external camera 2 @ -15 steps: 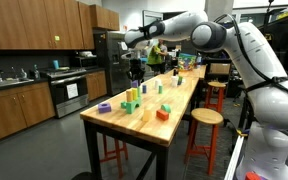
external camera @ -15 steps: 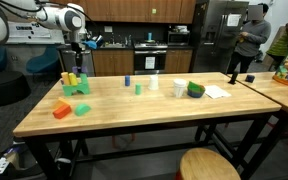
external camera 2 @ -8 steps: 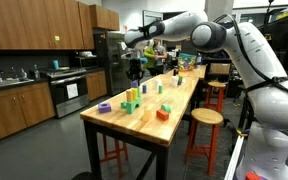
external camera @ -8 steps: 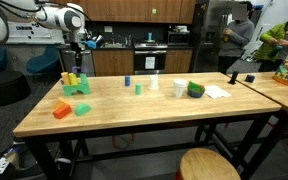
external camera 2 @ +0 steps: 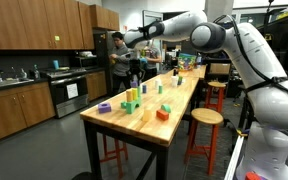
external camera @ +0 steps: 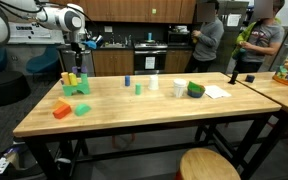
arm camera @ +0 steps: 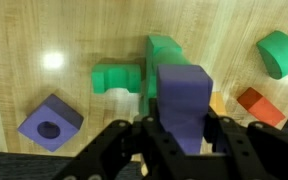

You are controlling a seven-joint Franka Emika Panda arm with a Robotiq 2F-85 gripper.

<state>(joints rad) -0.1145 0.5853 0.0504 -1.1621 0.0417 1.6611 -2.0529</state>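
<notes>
tall block (arm camera: 184, 95): purple | notched block (arm camera: 119, 76): green | table (arm camera: 24, 40): tan (wood-grained)

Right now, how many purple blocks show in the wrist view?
2. The gripped purple block sits in the hand; the holed purple block lies on the table at lower left. Others may be hidden behind the hand.

Exterior views far, sharing table (external camera: 154, 114), wrist view close overhead

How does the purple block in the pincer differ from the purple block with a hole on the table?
The held purple block is clamped in the pincer; the holed purple block lies free on the table. The held one looks taller and shows no hole; the holed one has a round hole in its top face. Both are purple.
</notes>
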